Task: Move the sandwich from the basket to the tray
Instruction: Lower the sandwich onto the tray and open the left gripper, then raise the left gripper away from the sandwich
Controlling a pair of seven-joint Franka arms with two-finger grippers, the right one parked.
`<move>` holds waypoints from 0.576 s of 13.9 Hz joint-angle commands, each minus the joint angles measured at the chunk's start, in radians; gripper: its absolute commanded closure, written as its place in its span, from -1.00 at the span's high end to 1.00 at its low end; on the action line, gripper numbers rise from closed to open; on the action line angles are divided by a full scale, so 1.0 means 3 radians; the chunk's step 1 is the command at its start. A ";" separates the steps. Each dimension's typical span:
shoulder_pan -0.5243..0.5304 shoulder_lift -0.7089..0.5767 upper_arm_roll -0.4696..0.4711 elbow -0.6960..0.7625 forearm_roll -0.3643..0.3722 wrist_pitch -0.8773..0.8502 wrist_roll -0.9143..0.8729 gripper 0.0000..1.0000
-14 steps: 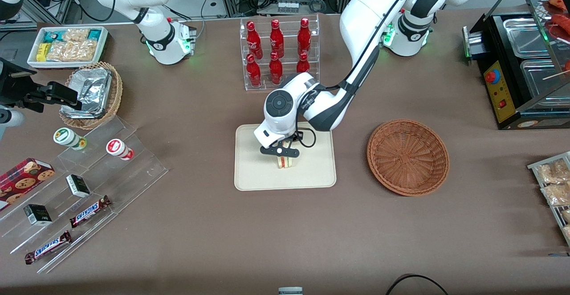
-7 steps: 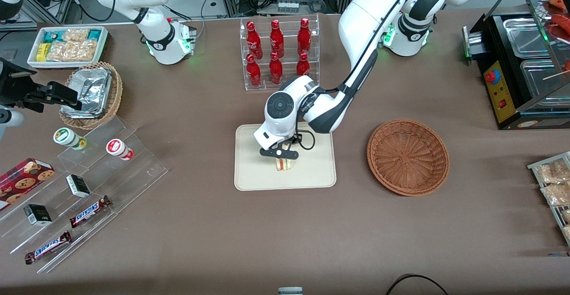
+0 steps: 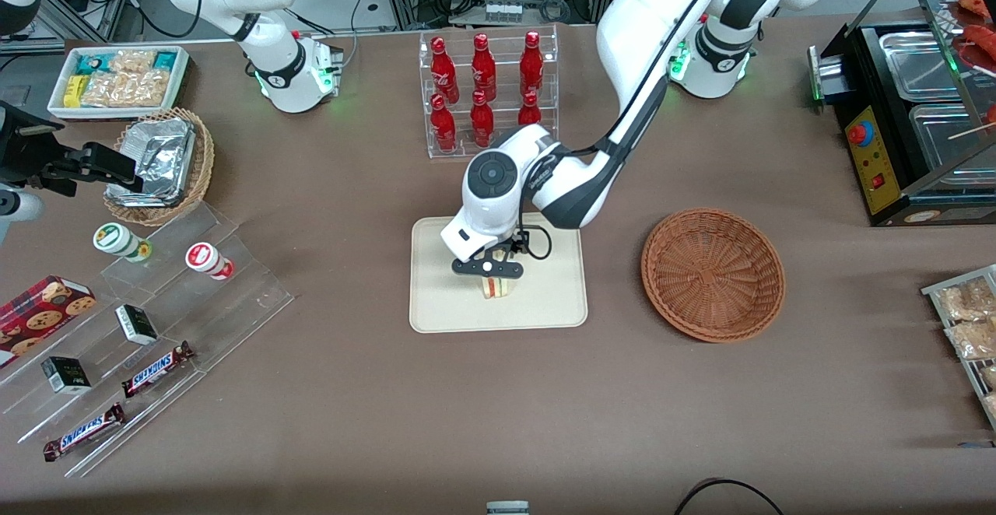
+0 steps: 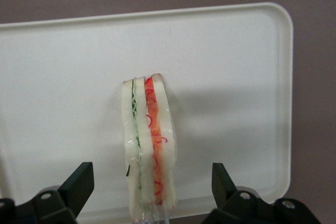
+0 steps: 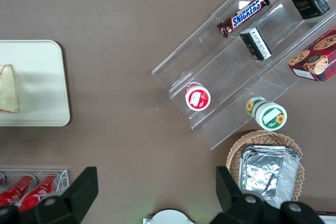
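Open hand [image 3: 489, 268] over sandwich [image 4: 148, 145] on tray [image 3: 436, 309]

1. Even, bright overhead light fills the front view; the table [image 3: 327, 422] shows no glare.
2. The sandwich [image 4: 148, 145] casts a soft shadow on the tray [image 4: 236, 77].
3. The hand [image 4: 152, 203], spread wide, sits slightly blurred.

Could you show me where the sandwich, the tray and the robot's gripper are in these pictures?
sandwich [image 4: 148, 145]: left wrist view, on its cut side with the filling.
tray [image 3: 545, 309]: front view, on a bare part near its rim.
gripper [image 3: 488, 268]: front view, just above the sandwich, midway between its open jaws.
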 commanded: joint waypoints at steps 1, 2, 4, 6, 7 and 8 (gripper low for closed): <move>0.0062 -0.0426 0.0033 -0.0075 0.0039 -0.0347 -0.0134 1.00; 0.0113 -0.0569 0.0033 -0.0075 0.0044 -0.0506 -0.0195 1.00; 0.0241 -0.0820 0.0033 -0.0080 0.0044 -0.0838 -0.0231 1.00; 0.0435 -0.1060 0.0038 -0.0085 0.0050 -0.1150 -0.0247 1.00; 0.0552 -0.1167 0.0038 -0.0105 0.0055 -0.1298 -0.0221 1.00; 0.0635 -0.1295 0.0044 -0.0187 0.0065 -0.1391 -0.0186 1.00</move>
